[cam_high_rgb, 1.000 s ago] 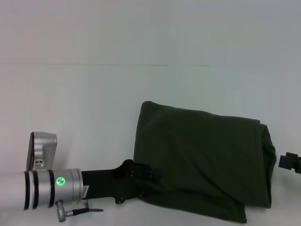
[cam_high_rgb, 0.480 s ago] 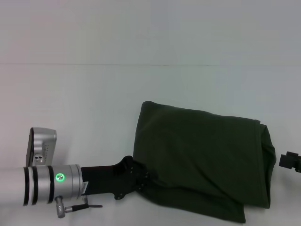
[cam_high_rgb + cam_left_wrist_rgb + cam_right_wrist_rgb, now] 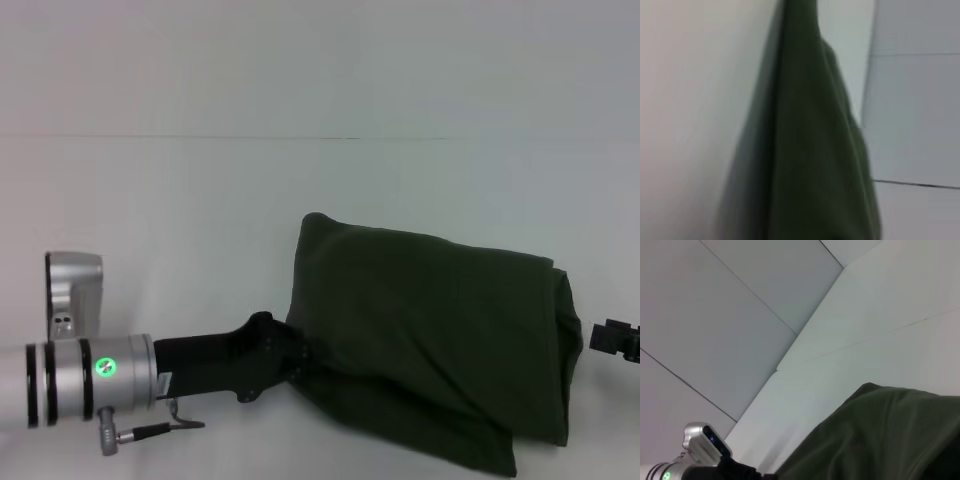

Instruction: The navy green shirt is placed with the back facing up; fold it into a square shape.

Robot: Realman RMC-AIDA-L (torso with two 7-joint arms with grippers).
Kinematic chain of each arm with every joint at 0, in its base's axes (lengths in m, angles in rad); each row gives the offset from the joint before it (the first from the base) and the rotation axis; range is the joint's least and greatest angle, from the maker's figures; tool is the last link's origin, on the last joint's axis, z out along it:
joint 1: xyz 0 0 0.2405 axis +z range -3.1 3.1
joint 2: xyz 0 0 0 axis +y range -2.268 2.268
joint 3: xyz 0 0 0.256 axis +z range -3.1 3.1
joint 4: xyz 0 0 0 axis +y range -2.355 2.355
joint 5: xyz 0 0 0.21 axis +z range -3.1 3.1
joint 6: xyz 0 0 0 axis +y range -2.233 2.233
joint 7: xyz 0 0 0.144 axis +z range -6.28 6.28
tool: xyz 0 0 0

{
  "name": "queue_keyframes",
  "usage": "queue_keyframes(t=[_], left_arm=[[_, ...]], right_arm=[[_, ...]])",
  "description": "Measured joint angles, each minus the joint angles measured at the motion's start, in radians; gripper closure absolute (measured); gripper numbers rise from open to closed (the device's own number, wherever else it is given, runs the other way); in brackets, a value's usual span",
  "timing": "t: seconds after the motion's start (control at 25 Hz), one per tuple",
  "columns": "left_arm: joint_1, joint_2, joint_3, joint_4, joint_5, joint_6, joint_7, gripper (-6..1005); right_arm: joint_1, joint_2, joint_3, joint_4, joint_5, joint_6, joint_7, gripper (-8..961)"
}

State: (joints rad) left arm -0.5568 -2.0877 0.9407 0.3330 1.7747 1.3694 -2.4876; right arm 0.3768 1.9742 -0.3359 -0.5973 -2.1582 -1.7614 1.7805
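Observation:
The navy green shirt [image 3: 430, 330] lies folded into a rough rectangle on the white table [image 3: 180, 210], plain side up, with no lettering showing. My left gripper [image 3: 288, 362] is at the shirt's near left edge, its tips against or under the cloth. The left wrist view shows the shirt [image 3: 815, 150] close up. My right gripper [image 3: 612, 340] shows only as a small black part just off the shirt's right edge. The right wrist view shows the shirt [image 3: 880, 440] and my left arm [image 3: 700, 460] beyond it.
The white table extends far and to the left of the shirt. A pale wall [image 3: 320, 60] stands behind it. The silver left wrist camera housing [image 3: 70, 295] sits above the left forearm.
My left arm has lifted slightly. The shirt's near edge has shifted a little with it. The right gripper has stayed in place.

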Motion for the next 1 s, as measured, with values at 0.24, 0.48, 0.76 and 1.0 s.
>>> queue_keyframes(t=[0.24, 0.48, 0.76, 1.0], left_arm=[[0.02, 0.011, -0.038, -0.019, 0.001, 0.062, 0.062, 948], [0.036, 0.01, -0.048, -0.021, 0.006, 0.071, 0.085, 948], [0.04, 0.01, -0.048, -0.022, 0.006, 0.079, 0.096, 948], [0.041, 0.011, -0.048, -0.023, 0.006, 0.086, 0.102, 947]], right_arm=[[0.002, 0.001, 0.0, 0.007, 0.0, 0.008, 0.02, 5], [0.019, 0.006, -0.022, 0.017, -0.012, 0.098, 0.213, 9], [0.073, 0.008, -0.07, 0.082, -0.014, 0.133, 0.293, 27], [0.105, 0.01, -0.11, 0.104, -0.016, 0.166, 0.294, 41]])
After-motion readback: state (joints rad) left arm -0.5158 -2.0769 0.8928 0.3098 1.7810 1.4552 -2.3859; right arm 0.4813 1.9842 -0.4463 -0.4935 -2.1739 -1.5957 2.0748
